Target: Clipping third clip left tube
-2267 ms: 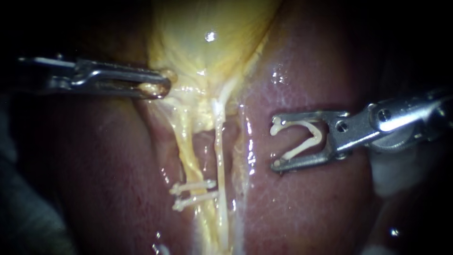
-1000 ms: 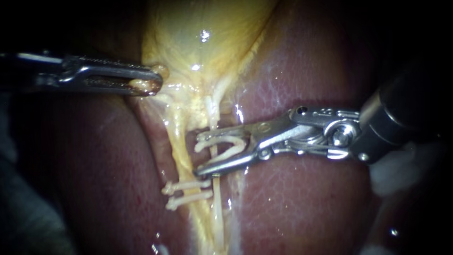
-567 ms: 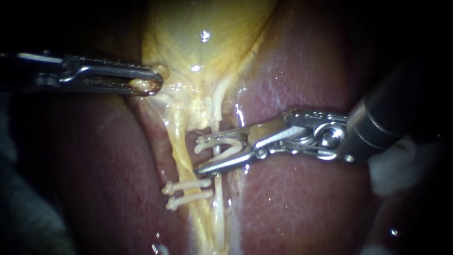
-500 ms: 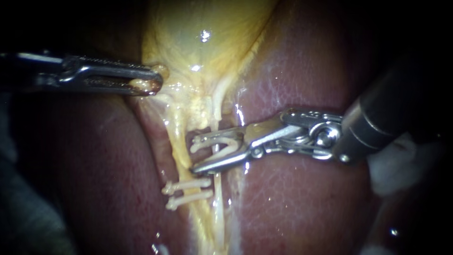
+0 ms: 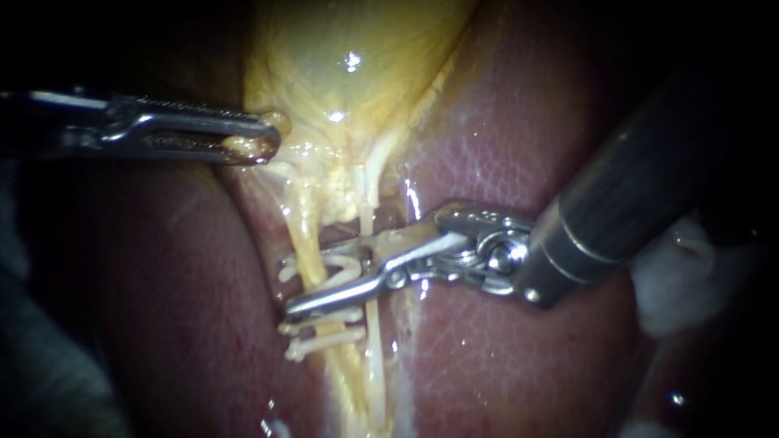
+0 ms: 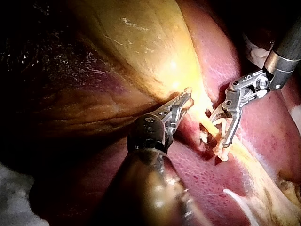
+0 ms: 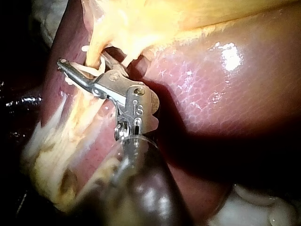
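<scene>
My left instrument (image 5: 261, 144) (image 6: 182, 100) is shut on a fold at the edge of the yellow gallbladder (image 5: 349, 65) and holds it taut. Two white clips (image 5: 324, 331) sit across the left tube (image 5: 302, 231). My right instrument (image 5: 307, 277) (image 6: 217, 137) (image 7: 75, 71) carries an open white clip (image 5: 337, 268) in its jaws. The jaws lie across the thin pale right tube (image 5: 367, 203) and straddle the left tube just above the two clips. The far jaw is partly hidden behind the tissue.
Red-brown liver (image 5: 519, 365) lies on both sides of the tubes. White gauze (image 5: 677, 280) sits beyond the right instrument's dark shaft (image 5: 625, 195), which crosses the liver from the upper right.
My right instrument has moved left with the clip, from over the liver, past the right tube, to around the left tube. The left instrument has kept its hold.
</scene>
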Motion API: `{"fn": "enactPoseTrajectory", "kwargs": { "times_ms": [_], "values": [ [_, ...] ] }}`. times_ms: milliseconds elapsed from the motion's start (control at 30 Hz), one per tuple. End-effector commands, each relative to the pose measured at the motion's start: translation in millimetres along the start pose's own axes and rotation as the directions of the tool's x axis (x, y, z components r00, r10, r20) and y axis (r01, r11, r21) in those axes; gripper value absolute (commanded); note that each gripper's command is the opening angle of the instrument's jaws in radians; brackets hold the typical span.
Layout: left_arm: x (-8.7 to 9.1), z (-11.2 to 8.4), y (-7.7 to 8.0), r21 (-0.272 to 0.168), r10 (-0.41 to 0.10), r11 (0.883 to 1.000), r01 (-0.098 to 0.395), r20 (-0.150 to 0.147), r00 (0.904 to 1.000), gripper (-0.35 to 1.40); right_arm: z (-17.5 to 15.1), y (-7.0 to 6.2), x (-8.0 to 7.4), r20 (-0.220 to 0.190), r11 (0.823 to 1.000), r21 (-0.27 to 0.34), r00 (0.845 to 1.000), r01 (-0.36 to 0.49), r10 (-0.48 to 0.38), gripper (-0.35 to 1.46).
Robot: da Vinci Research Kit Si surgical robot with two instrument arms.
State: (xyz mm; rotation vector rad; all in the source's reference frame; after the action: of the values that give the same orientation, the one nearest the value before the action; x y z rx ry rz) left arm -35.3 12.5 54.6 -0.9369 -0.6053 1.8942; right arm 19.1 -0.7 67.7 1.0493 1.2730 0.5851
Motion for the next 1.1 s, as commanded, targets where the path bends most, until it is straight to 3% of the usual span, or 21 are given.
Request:
{"fn": "enactPoseTrajectory", "kwargs": {
  "times_ms": [33,167,500,667,1000,1100],
  "values": [
    [0.0,0.1,0.0,0.001,-0.001,1.000,0.001,0.000,1.0000,-0.35,0.1,-0.1,0.1,-0.009,1.000,0.005,1.000,0.001,-0.001,0.50],
    [0.0,0.1,0.0,0.001,-0.001,1.000,0.001,0.000,1.0000,-0.35,0.3,-0.6,0.8,-0.025,1.000,0.024,1.000,-0.007,0.008,0.50],
    [0.0,0.1,0.0,0.001,-0.001,1.000,0.001,0.000,1.0000,-0.35,-1.6,-4.1,5.9,-0.046,0.998,0.053,0.998,-0.038,0.041,0.45],
    [-0.1,0.0,0.0,0.001,0.000,1.000,0.000,0.000,1.0000,-0.35,-2.1,-4.9,7.5,-0.057,0.998,0.048,0.997,-0.048,0.051,0.38],
    [-0.1,0.0,-0.1,0.000,0.000,1.000,0.000,0.000,1.0000,-0.35,-2.8,-5.4,7.9,-0.064,0.996,0.041,0.995,-0.075,0.077,-0.06],
    [-0.1,0.1,0.0,0.001,0.000,1.000,0.000,0.000,1.0000,-0.35,-2.9,-5.4,7.8,-0.065,0.996,0.039,0.995,-0.075,0.077,-0.28]
  ]
}}
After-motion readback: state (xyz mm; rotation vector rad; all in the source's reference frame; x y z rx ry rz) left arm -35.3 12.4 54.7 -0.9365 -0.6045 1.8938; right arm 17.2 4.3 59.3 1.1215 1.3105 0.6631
